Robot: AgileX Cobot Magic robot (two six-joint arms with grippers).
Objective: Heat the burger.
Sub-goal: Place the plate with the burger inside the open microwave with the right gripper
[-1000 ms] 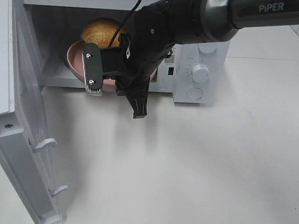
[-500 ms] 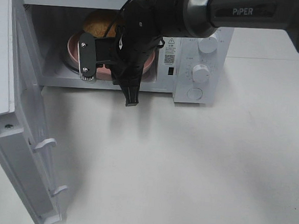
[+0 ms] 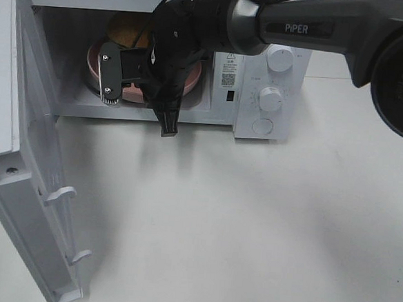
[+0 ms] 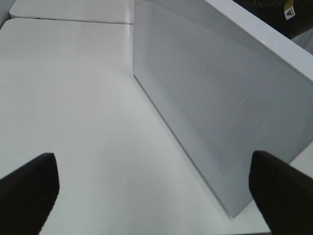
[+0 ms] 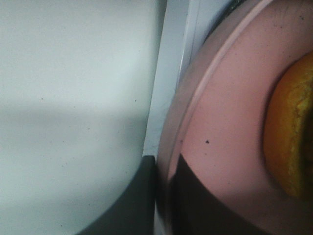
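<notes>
The white tabletop fills the high view, bare and matte, with soft shadows under the arm. At 12 o'clock stands a white microwave, its dials on the right side. Its door is swung wide toward 8 o'clock.

The burger sits on a pink plate inside the cavity, at the plate's far side, around 11 o'clock.

The right gripper is clenched on the plate's near rim, one finger on each side, just beside the cavity's front sill.

The left gripper hangs released, jaws wide apart over the table. In front of it is a white, finely dotted panel. Whether this is the door's outer face cannot be told.
</notes>
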